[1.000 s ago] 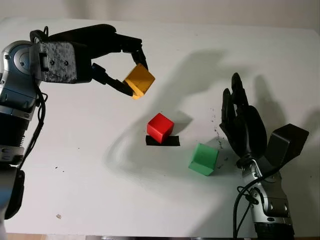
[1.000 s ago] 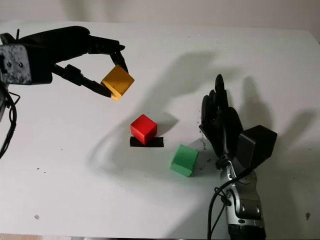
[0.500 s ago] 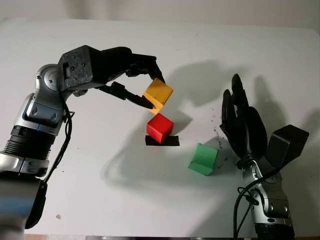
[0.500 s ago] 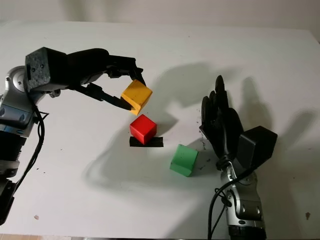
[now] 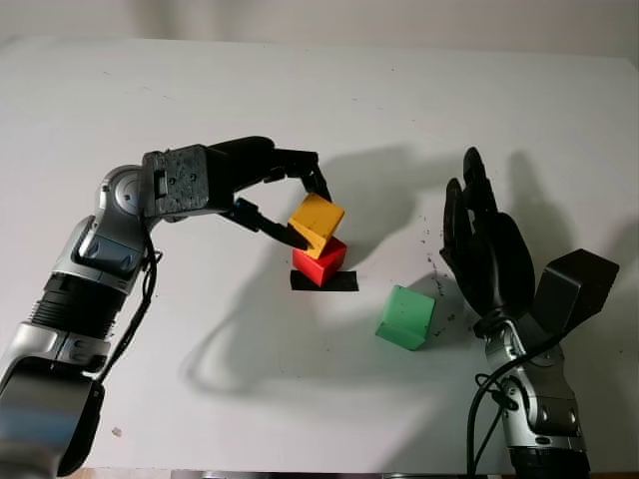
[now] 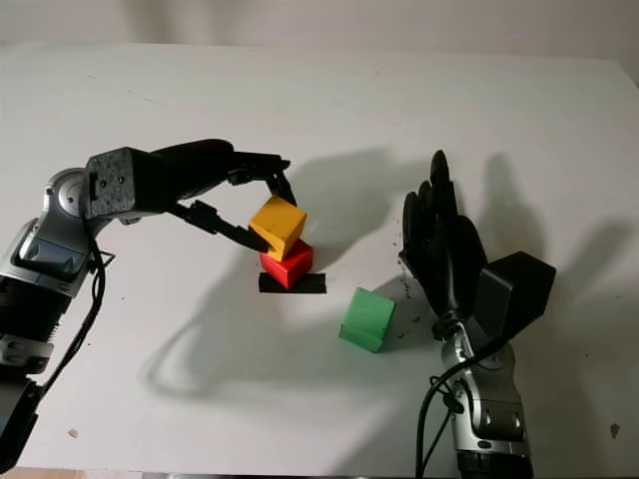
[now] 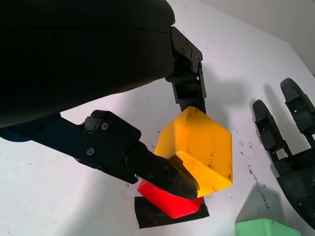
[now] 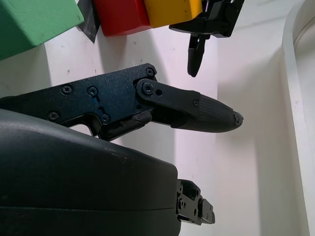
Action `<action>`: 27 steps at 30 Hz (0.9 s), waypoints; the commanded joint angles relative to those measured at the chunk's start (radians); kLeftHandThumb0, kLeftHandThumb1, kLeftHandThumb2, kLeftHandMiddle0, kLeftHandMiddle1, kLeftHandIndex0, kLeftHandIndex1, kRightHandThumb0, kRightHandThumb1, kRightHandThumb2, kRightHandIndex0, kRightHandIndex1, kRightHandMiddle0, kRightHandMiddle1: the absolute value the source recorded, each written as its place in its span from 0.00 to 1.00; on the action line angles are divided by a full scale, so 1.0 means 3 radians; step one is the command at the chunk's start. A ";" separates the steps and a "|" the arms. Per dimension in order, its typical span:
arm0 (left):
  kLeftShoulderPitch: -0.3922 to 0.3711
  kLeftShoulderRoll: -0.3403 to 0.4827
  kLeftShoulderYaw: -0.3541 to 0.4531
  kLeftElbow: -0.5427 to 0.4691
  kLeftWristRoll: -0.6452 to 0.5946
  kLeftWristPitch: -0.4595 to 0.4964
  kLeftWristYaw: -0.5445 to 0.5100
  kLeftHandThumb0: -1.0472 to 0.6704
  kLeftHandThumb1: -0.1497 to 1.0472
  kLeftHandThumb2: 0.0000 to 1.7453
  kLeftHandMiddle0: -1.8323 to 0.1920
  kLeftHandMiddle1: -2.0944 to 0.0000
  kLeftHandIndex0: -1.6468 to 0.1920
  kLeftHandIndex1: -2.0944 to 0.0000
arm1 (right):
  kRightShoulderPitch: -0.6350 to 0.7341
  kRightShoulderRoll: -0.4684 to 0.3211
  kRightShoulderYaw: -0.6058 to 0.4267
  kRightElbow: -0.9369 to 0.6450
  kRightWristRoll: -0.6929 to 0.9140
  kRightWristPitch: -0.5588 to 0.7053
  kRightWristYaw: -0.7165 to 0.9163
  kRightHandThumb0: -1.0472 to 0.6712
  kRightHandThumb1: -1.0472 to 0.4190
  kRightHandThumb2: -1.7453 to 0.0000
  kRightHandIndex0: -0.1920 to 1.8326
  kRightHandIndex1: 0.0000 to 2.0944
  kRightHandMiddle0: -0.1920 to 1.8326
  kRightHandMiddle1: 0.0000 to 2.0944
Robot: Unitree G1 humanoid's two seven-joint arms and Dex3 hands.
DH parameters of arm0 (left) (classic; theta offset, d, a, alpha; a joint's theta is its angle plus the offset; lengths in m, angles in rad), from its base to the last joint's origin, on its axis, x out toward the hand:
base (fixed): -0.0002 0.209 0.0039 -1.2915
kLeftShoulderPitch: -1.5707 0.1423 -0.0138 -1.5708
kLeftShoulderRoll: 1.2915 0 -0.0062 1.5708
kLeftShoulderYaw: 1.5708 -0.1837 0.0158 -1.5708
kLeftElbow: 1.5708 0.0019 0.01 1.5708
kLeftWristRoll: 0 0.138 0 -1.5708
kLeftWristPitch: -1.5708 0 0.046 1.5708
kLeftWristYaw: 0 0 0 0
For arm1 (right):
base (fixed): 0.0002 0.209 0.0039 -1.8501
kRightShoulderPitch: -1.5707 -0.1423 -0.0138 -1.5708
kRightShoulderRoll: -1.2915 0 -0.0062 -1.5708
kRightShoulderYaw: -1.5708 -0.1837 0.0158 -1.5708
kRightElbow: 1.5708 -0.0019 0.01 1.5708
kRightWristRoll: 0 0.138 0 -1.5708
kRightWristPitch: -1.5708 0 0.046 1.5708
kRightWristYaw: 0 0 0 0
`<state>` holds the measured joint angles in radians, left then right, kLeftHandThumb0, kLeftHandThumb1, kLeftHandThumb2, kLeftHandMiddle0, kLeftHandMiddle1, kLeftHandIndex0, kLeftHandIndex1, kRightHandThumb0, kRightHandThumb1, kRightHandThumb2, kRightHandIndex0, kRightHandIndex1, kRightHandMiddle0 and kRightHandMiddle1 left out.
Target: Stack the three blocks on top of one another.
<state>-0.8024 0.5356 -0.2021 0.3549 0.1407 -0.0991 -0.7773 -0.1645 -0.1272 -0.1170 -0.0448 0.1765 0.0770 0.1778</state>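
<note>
Atop the red block (image 5: 319,262) (on black tape (image 5: 324,282)), left hand (image 5: 285,200) fingers (image 7: 162,174) clasp a tilted yellow block (image 5: 317,224).

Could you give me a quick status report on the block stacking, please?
Left hand shut on yellow wooden block, set on red block. Right hand open beside green block. Nothing in the way.

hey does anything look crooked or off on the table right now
The yellow block sits twisted on the red block, corners not lined up, with the left hand gripping it. The red block stands on a black tape strip. The green block lies apart, beside the open right hand.
</note>
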 commanded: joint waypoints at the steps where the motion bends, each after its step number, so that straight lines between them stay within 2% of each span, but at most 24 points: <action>1: 0.0032 -0.0023 -0.0034 0.0026 0.0017 -0.0043 -0.0010 0.35 0.97 0.03 0.91 0.98 0.71 0.32 | 0.0028 -0.0026 -0.0023 -0.0054 0.0005 -0.0006 -0.0005 0.22 0.00 0.63 0.00 0.00 0.00 0.00; 20: 0.0044 -0.0062 -0.0043 0.0140 0.0075 -0.0293 0.0012 0.35 1.00 0.03 0.92 0.97 0.76 0.28 | 0.0042 -0.0020 -0.0025 -0.0080 0.0023 -0.0002 -0.0043 0.23 0.00 0.64 0.00 0.00 0.00 0.00; 27: 0.0004 -0.0079 -0.0064 0.0155 0.0126 -0.0293 0.0009 0.34 1.00 0.03 0.91 0.97 0.75 0.30 | 0.0048 -0.0019 -0.0040 -0.0099 0.0040 -0.0001 -0.0069 0.23 0.00 0.64 0.00 0.00 0.00 0.00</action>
<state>-0.8014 0.5149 -0.2058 0.3918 0.1709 -0.1817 -0.7727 -0.1629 -0.1271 -0.1186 -0.0458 0.1866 0.0772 0.1590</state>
